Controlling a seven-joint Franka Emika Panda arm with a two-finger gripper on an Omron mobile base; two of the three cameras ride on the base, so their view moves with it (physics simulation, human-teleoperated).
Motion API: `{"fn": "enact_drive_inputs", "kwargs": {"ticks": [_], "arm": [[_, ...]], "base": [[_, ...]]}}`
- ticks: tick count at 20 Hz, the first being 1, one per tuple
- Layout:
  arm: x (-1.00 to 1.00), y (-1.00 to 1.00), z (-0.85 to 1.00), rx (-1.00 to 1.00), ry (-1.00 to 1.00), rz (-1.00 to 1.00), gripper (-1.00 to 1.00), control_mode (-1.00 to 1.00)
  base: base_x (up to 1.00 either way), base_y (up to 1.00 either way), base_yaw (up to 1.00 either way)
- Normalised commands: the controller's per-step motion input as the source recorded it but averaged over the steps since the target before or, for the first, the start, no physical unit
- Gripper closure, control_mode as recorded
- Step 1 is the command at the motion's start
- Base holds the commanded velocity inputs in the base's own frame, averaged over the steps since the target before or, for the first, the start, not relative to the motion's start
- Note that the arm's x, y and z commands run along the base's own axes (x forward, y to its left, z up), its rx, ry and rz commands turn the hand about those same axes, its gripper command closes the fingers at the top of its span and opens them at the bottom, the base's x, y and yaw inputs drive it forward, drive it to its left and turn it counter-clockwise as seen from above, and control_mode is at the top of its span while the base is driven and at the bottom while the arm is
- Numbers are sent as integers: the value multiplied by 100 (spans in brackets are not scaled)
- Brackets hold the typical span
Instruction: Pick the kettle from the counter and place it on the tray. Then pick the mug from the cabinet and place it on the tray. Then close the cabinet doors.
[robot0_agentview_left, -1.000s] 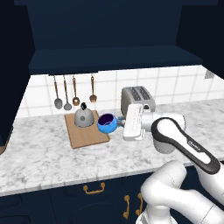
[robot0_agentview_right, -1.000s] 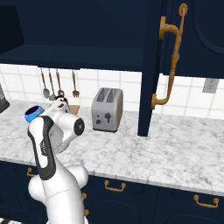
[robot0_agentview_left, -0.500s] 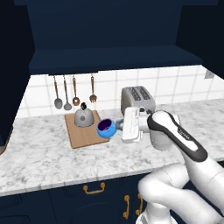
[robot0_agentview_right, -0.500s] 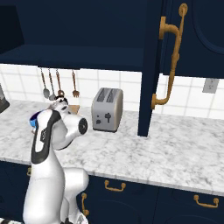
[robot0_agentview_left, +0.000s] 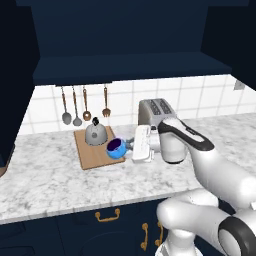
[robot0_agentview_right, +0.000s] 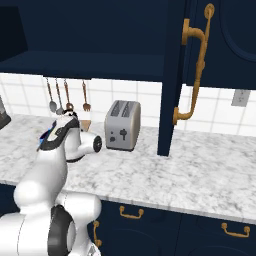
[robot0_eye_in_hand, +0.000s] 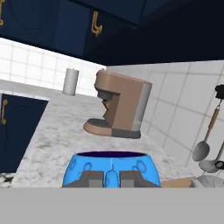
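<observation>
So the kettle (robot0_agentview_left: 95, 134) is already sitting on the tray (robot0_agentview_left: 90, 155), and we're carrying the mug (robot0_agentview_left: 116, 148) over its right edge, jaws clamped on the handle. Next we're lowering it, letting go, then the cabinet doors (robot0_agentview_right: 200, 55).

mug (robot0_agentview_left: 116, 148) carried lower toward tray (robot0_agentview_left: 89, 154) | claw (robot0_eye_in_hand: 110, 178) (clamped) descended

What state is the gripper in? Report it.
Shut on the mug. In the hand view the fingertips clamp the blue handle, and in the left base view the gripper carries the mug over the tray's right edge.
</observation>
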Motion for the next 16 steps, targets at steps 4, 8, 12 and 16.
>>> {"fn": "enact_drive_inputs", "kwargs": {"ticks": [4,8,12,16], "arm": [[42,18,-35,0,0,7,100,-100],[35,14,-33,0,0,7,100,-100],[42,10,-35,0,0,7,100,-100],[37,14,-33,0,0,6,100,-100]], "base": [[0,0,0],[0,0,0],[0,0,0],[0,0,0]]}}
